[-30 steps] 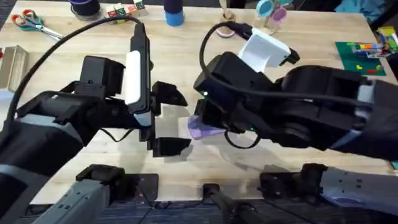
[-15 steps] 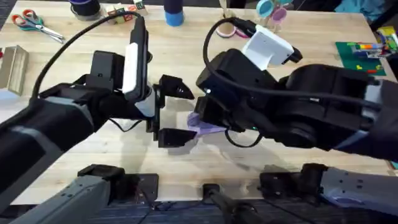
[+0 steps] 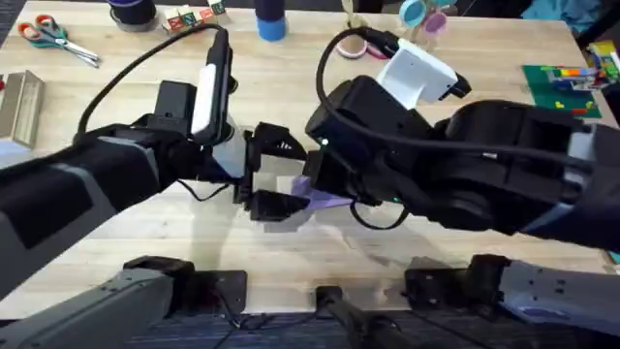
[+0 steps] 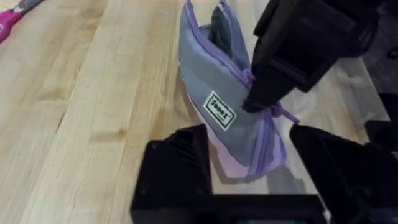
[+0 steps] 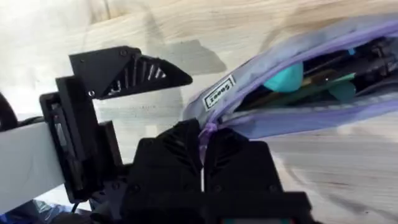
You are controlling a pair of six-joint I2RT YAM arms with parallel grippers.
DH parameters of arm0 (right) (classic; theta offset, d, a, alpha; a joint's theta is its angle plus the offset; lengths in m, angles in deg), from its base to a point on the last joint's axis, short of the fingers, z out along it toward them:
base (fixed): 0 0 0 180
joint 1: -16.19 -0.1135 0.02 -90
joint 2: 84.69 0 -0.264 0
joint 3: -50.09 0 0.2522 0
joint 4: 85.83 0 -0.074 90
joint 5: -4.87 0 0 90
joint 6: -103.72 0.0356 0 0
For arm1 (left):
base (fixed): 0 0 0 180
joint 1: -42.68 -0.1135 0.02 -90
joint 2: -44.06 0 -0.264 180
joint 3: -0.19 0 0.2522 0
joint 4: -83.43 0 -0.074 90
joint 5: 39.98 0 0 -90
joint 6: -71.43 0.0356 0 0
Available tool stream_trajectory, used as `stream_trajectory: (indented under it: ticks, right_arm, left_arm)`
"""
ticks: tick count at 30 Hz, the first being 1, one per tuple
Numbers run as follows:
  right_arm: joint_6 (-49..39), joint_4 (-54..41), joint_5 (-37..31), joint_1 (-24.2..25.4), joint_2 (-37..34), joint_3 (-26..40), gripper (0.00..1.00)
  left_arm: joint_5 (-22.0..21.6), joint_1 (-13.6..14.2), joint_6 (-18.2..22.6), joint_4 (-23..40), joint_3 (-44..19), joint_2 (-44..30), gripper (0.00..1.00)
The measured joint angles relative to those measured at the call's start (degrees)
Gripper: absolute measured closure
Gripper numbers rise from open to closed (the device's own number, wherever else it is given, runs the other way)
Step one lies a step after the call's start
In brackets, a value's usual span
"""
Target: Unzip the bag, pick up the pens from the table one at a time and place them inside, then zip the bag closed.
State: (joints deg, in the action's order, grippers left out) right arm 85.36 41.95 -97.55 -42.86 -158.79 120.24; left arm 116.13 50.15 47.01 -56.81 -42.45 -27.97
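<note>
From overhead, mid-desk (image 3: 291,58): left claw (image 3: 274,174) spread apart, one finger on each side of the end of the bag (image 3: 312,194), lavender fabric poking out between the two black arms. Right claw mostly buried under its own bulky arm up there, so hard to read from this angle. Scissors (image 3: 48,34) way off at the far left corner, green mat (image 3: 567,82) at the far right edge.

Over on the left wrist cam: bag (image 4: 230,118) standing up on end off the desk (image 4: 81,93), label (image 4: 219,111) facing the lens, mouth gaping at the upper end. Left claw (image 4: 249,180) fingers wide apart, straddling the lower end, not squeezing it. Right claw (image 4: 261,102) clamped on the purple zipper pull (image 4: 280,112) at the bag's edge.

Right wrist cam: right claw (image 5: 204,149) pinched together on the little purple zipper pull (image 5: 207,130). Bag (image 5: 298,93) unzipped, something teal and dark inside, probably a pen or two but too blurry to swear by. Left claw (image 5: 124,74) finger sitting just beside the label (image 5: 219,94) end.
</note>
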Motion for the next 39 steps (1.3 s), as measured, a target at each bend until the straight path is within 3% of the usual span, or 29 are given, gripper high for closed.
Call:
stream_trajectory:
  ticks: [4,5,7,20,27,39]
  right_arm:
    - [0.0,0.0,0.0,0.0,0.0,0.0,0.97]
    - [0.1,0.4,-0.4,0.2,0.0,0.0,0.97]
    - [0.2,0.4,-0.4,0.2,0.0,0.0,0.97]
    - [0.2,-0.1,0.2,1.2,1.3,0.0,0.97]
    - [-0.3,-1.3,3.6,4.7,5.5,-0.4,0.97]
    - [-3.0,-10.2,9.2,14.1,9.0,-0.1,0.97]
  left_arm:
    - [1.0,0.0,0.0,-0.6,0.0,-1.1,0.535]
    - [1.5,0.0,0.0,-0.5,0.1,-1.2,0.826]
    - [1.4,0.0,0.0,-0.8,0.1,-1.2,0.941]
    - [2.4,0.0,0.0,-1.2,0.1,-1.2,0.96]
    - [5.1,0.0,0.0,-2.1,-0.1,-1.2,0.958]
    - [4.9,0.7,0.0,-2.1,-0.1,-1.2,0.958]
